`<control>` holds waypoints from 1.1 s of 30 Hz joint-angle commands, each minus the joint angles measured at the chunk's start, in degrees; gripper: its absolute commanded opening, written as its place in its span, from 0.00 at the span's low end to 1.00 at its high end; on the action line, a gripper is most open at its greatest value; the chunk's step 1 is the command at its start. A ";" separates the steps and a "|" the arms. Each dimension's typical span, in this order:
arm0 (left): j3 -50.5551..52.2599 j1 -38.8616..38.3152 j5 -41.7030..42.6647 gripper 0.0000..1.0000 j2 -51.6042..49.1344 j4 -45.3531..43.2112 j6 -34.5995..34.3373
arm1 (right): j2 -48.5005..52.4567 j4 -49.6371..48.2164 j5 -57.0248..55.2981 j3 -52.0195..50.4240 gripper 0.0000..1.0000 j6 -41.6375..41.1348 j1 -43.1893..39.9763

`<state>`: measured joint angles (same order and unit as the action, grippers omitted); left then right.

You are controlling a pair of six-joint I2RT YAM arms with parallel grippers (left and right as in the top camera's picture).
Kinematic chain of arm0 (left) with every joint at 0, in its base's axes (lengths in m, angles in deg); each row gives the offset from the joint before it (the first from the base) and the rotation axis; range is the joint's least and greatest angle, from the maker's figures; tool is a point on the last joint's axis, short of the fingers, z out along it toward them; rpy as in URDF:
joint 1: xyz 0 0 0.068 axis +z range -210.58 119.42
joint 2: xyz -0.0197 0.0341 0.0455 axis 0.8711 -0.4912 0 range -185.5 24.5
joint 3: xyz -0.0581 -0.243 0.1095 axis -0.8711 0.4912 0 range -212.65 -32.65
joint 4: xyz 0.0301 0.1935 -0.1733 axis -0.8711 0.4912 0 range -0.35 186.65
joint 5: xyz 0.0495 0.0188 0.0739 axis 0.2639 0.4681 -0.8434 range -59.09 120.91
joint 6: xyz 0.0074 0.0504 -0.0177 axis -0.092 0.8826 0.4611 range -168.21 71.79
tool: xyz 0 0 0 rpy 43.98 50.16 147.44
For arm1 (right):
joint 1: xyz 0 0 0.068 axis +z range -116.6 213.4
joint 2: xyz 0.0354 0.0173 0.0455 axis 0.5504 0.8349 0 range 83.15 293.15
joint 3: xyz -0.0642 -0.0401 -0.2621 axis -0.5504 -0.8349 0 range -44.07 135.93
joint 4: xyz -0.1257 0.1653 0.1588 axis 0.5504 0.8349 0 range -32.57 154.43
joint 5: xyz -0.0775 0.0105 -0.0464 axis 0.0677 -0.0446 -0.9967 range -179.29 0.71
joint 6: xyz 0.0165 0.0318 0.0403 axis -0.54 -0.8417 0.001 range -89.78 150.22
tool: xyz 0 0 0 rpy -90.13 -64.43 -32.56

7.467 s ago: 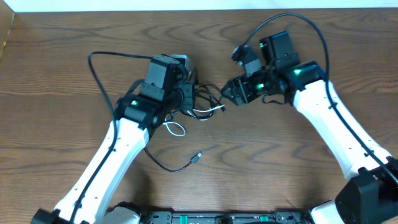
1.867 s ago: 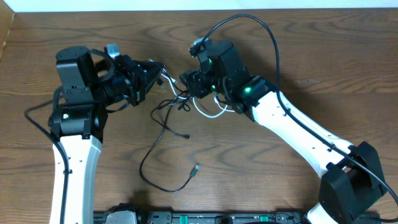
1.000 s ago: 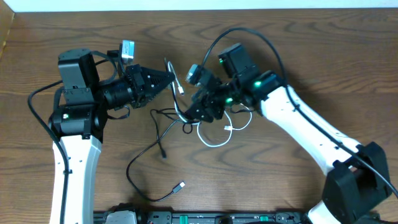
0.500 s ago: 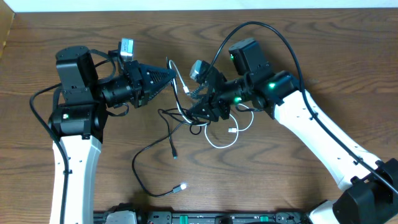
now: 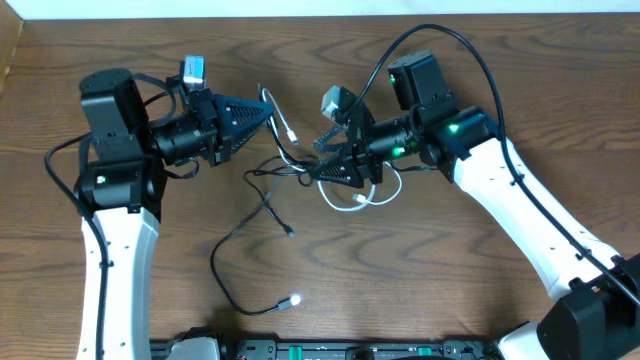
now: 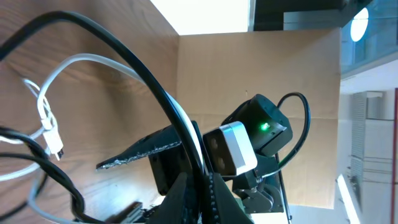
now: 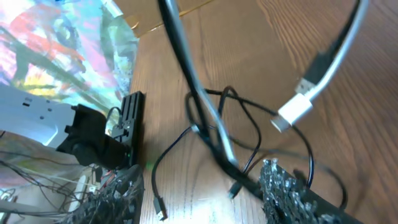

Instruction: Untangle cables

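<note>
Cables (image 5: 288, 170) knotted together, strung between both grippers. Nearest, black cable (image 5: 213, 265) looping over bare table (image 5: 400, 290) to a loose plug. Farther back, white cable (image 5: 340, 205) partly hidden under right gripper (image 5: 318, 172), jaws well apart around strands, visibly pinching none. Left gripper (image 5: 268, 108) clamped tight on both. Crossings inside knot hard to trace.

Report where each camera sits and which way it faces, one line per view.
Overhead: above the table, facing straight down; left arm and right arm show.
Left wrist: faces the right arm past its left end effector, shut on the cables.
Right wrist: faces the left arm past its open right end effector.
Shared: the cables, in all three.
</note>
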<state>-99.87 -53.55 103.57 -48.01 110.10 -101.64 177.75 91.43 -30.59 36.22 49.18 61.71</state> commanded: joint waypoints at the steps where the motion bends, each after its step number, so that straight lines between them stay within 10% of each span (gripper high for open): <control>1: -1.64 0.17 3.04 0.08 -0.24 -0.46 -0.92 | -0.44 -0.20 1.29 0.37 0.56 2.99 1.70; 9: -1.64 0.17 4.24 0.08 -0.24 -0.44 -1.99 | 2.29 -0.63 -9.05 0.37 0.52 2.97 5.86; 23: -1.62 0.20 0.87 0.10 -0.26 -0.39 2.34 | 3.10 -3.28 -15.02 0.37 0.01 -6.64 3.91; 29: -1.53 0.20 -9.79 0.70 -0.26 2.73 11.47 | 3.10 -2.40 -16.09 0.39 0.01 -18.05 1.03; 33: -1.53 0.17 -19.17 0.74 -0.28 10.64 16.13 | 2.36 -1.11 -24.20 0.39 0.01 -35.12 -2.01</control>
<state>-100.13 -53.55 94.17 -48.17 117.44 -92.37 180.64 89.70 -48.69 36.22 30.80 62.11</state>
